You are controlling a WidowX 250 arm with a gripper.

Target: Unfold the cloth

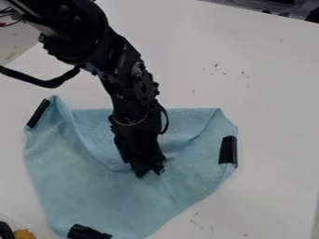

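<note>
I had one cloth (74,172) on my camera feed, pale blue, lying on the one white table (268,107) directly under the claw (149,172). The cloth reached out on every side of the claw's tip, with the widest stretch below and to the left of it in my view. Its top edge ran behind the claw, and I counted two slanting folds, one up and to the left of the claw, the other up and to the right.

The claw pointed down at the middle of the cloth, its tip at the surface. From where I sat I could not tell how far open it was, or whether it had hold of any cloth.

I counted three black strips on the cloth's border: one (38,113) up and to the left of the claw, one (228,150) to its right and slightly higher, and one (88,232) down and to its left. The single black arm (118,60) came in from the upper left, above the claw, with one thick black cable (37,80) trailing off leftward. Small dark marks speckled the table up and to the right of the claw. Far down and left of it, I saw one orange-yellow thing (24,234) beside a black one (6,230).
</note>
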